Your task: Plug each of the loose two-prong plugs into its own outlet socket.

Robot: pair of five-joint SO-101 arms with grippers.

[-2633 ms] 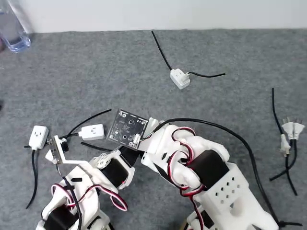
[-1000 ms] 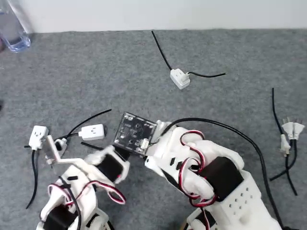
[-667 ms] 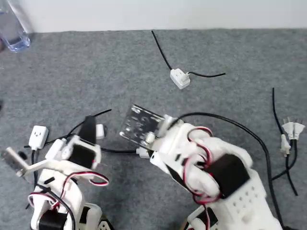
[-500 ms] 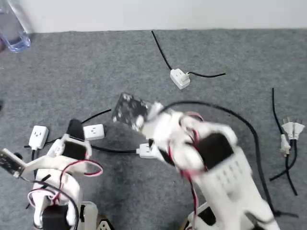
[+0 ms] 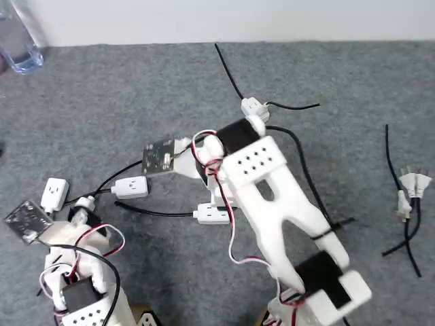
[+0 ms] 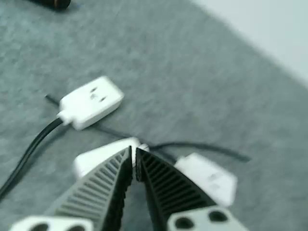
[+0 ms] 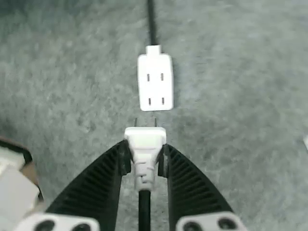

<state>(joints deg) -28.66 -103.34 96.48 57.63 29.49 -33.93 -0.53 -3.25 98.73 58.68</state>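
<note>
My right gripper is shut on a white two-prong plug. Its prongs point at a white outlet just ahead, with a small gap between them. That outlet's black cord runs straight away from the plug. In the high view a white outlet lies beside the raised right arm, which hides its own gripper. My left gripper is shut with nothing in it, hovering over the carpet near two corded outlets. The left arm sits low at the front left.
Three loose plugs with black cords lie at the far right. Other outlets rest at the back centre and at the left. A clear bottle stands in the back left corner on the grey carpet.
The right arm has lowered its gripper and stretched toward the back, uncovering the outlet that lay under it. The left arm has drawn back to the front left.
</note>
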